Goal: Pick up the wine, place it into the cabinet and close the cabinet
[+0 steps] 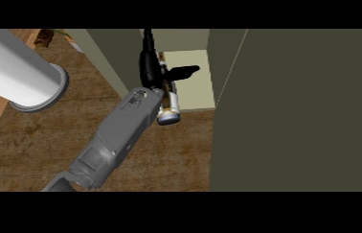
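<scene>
one dark wine bottle (pixel 171 103), silvery-ended, held by the left hand (pixel 149 68).

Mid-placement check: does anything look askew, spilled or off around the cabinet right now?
The dark wine bottle, held in the left hand, looks tilted, going neck-first onto the cream cabinet shelf. Its base is out past the shelf's front edge. The tall olive door stands open. Nothing spilled or damaged shows.

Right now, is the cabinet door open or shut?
Open: the door stands swung out, and the pale shelf inside shows.
</scene>
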### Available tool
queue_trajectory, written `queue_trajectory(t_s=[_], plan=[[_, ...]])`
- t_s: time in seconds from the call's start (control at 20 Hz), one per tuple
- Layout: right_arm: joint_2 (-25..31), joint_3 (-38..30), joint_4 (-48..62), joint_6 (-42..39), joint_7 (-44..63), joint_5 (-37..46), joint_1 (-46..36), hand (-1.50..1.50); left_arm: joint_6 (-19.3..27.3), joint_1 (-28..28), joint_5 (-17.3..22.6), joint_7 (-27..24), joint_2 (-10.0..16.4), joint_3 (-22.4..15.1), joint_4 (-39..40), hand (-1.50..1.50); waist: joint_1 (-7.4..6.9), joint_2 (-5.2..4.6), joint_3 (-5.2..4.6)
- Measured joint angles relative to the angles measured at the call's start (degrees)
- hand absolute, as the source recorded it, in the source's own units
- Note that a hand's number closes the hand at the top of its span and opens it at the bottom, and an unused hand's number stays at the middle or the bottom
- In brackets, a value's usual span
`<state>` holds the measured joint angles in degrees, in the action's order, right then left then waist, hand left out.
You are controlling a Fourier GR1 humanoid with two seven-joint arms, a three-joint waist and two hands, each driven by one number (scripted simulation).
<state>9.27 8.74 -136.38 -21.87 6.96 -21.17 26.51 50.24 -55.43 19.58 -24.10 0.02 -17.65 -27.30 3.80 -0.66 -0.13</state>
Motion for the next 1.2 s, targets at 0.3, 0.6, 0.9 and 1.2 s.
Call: queue_trajectory(t_s=[0.3, 0.6, 0.9, 1.2], plan=[[0.13, 0.24, -0.35, 1.71, 1.02, 0.09, -0.45, -1.50, -3.58, 3.76, 4.01, -2.96, -0.02, -1.51, -6.16, -1.50, -1.61, 0.49, 0.05], [-0.14, 1.48, -0.66, 2.41, -0.08, 0.59, 1.09, -1.50, -5.71, 9.48, 3.79, -2.09, 0.02, -5.28, -14.84, -1.50, -2.94, 0.94, 0.09], [-0.38, 2.66, -0.85, 5.42, 1.64, 1.31, -0.94, -1.50, -7.76, 15.81, 2.85, 0.58, 0.58, -8.39, -26.11, -1.50, -3.81, 1.08, 0.08], [-0.03, 3.35, -1.03, 6.60, 1.30, 2.09, -0.43, -1.50, -8.19, 25.92, 1.81, 3.69, 3.79, -12.15, -41.47, -1.50, -4.14, 1.24, 0.10]])
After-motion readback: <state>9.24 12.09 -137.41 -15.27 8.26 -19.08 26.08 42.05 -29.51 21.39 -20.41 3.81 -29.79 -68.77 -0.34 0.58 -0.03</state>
